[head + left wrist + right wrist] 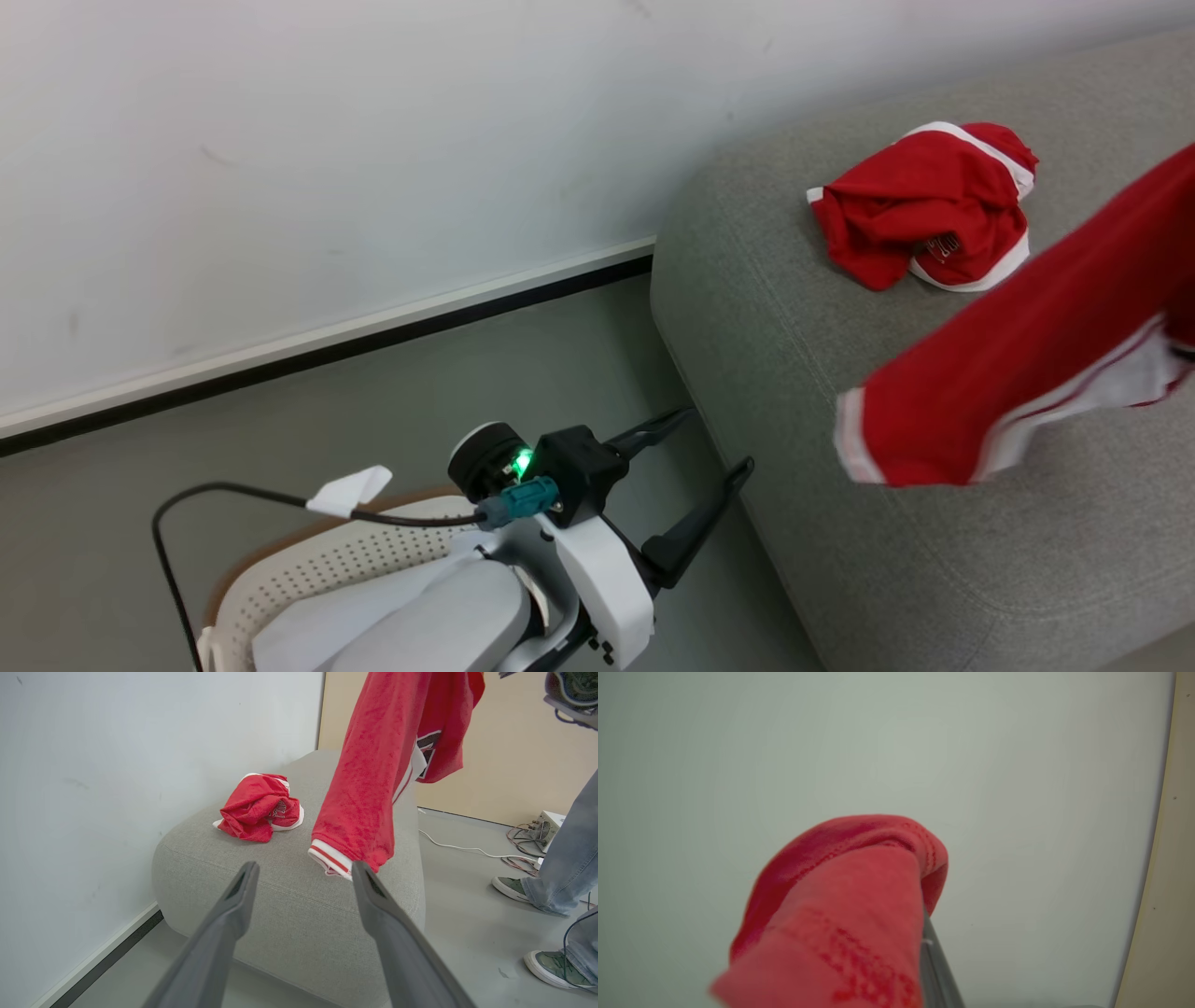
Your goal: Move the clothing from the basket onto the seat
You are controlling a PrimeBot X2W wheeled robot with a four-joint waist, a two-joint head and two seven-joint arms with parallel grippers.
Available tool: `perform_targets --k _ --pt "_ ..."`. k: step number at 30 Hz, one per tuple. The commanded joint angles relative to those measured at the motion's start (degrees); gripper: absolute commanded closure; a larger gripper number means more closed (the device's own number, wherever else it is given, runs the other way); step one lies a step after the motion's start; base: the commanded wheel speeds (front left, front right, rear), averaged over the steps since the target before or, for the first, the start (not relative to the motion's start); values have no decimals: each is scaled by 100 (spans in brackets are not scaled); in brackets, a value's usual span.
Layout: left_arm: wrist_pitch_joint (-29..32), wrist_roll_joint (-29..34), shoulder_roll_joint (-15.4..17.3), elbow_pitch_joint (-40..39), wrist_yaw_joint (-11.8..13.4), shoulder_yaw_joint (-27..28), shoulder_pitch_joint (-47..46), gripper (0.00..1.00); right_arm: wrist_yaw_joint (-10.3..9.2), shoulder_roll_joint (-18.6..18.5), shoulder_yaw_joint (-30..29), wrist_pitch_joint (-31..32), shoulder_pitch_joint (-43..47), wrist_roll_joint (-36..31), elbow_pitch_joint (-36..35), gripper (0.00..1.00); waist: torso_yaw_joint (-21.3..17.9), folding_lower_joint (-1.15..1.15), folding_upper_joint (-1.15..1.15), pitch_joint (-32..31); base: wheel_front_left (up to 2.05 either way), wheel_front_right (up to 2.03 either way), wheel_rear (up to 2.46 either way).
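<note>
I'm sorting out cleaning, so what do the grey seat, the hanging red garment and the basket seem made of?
Seat: likely woven upholstery fabric, matte, fine grain and stitched seam.
Hanging red garment: soft knit, probably synthetic jersey, faintly fuzzy, drapes limply.
Basket: looks like moulded plastic, smooth cream wall with rows of holes.

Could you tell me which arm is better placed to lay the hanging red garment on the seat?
Right: the right gripper is shut on the hanging garment, which dangles above the seat. The left gripper is open and empty, low by the basket.
</note>
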Motion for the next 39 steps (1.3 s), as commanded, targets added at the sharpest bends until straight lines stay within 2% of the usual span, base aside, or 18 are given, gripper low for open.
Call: perform_targets --k 1,11,19,29,39 --pt "-52 104 50 -37 19 -6 -46 0 -13 -47 -95 29 69 -50 -101 100 -97 0 -1 74 0 0 0" --pt "-68 232 125 -150 66 -75 -160 0 -13 124 -564 278 464 -205 -695 100 -326 0 -1 292 0 0 0" --pt "32 294 177 -259 43 -104 -336 0 -13 62 -695 391 297 -55 -618 100 -259 0 -1 617 0 0 0" --pt "319 424 405 -548 -3 -56 -782 0 -14 -546 -772 586 -996 395 -34 100 173 0 -1 1559 0 0 0" --pt "480 515 516 -728 -73 -20 -1233 0 -14 -1341 -846 756 -2431 503 1191 100 632 0 -1 2443 0 0 0"
